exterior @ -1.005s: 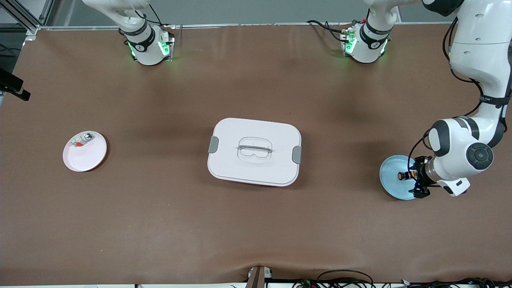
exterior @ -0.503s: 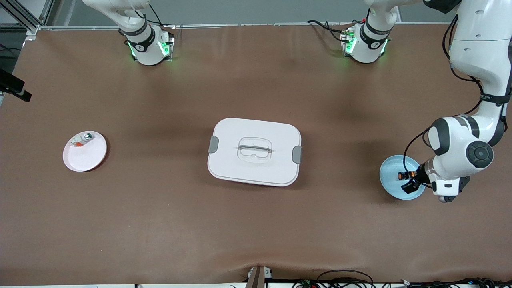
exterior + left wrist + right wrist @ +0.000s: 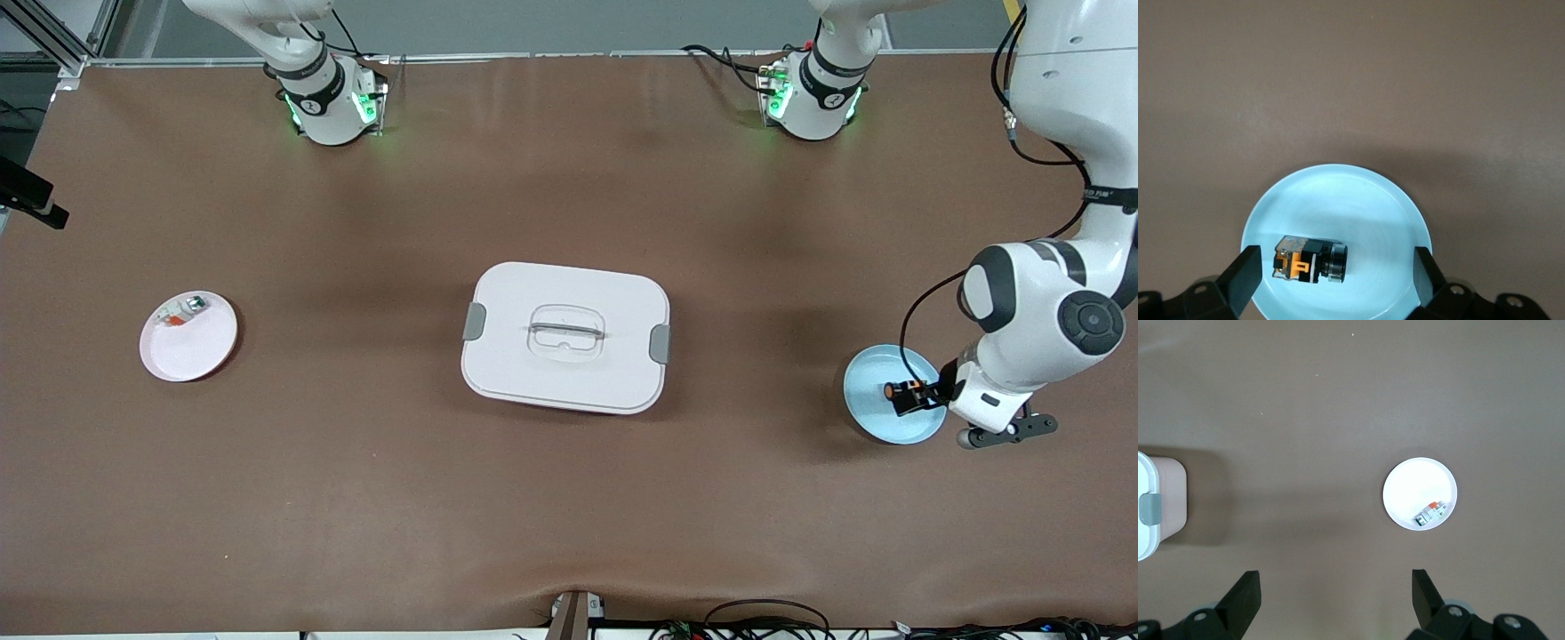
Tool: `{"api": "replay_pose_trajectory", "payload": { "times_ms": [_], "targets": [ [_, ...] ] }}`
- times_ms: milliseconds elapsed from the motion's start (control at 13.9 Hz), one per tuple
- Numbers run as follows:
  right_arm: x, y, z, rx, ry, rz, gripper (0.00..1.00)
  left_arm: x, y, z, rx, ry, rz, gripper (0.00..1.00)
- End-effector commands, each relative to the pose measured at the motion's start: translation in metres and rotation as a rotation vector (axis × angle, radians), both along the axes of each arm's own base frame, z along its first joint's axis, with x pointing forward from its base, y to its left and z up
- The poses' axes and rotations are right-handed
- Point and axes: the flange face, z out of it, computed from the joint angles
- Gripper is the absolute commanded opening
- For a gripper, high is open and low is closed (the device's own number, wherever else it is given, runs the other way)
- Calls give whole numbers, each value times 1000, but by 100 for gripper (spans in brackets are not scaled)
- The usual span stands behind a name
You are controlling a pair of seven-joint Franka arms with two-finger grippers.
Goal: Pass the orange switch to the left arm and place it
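Note:
The orange switch [image 3: 900, 389] [image 3: 1309, 261] is a tiny black part with orange bits, lying on its side on a light blue plate [image 3: 876, 418] [image 3: 1338, 200] near the left arm's end of the table. My left gripper [image 3: 1335, 277] hangs open some way above that plate, its fingers higher than the switch without touching it. The white lidded box [image 3: 565, 338] [image 3: 1148, 507] sits at the table's middle. My right gripper [image 3: 1336, 597] is open and empty over bare table, between the box and a white plate; it shows at the left edge of the front view.
A white plate [image 3: 191, 347] [image 3: 1411, 487] holding a small white part [image 3: 180, 311] [image 3: 1430, 513] lies toward the right arm's end. Both arm bases [image 3: 329, 102] [image 3: 813, 98] stand along the table's edge farthest from the front camera.
The left arm's wrist has turned and shifted slightly toward its end of the table while staying over the blue plate. The switch lies where it was. The jaws remain wide.

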Motion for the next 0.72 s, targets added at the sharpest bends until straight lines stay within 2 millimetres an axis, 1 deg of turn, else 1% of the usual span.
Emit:
{"api": "replay_pose_trajectory", "payload": {
  "times_ms": [0, 144, 215, 359, 503, 646],
  "targets": [
    [-5, 1, 4, 1, -13, -13, 100, -5, 1, 31, 22, -32, -68, 100],
    [-5, 0, 3, 1, -11, -14, 100, -9, 1, 62, 27, -44, -66, 100],
    [-5, 0, 3, 1, -11, -14, 100, -10, 1, 83, 32, -57, -64, 100],
    [-4, 0, 3, 3, -11, -16, 100, -13, 2, 117, 39, -76, -60, 100],
    [-4, 0, 3, 1, -11, -16, 100, -18, 0, 146, 44, -88, -59, 100],
    [-4, -1, 3, 0, -11, -16, 100, -26, -5, 171, 50, -83, -66, 100]
  ]
}}
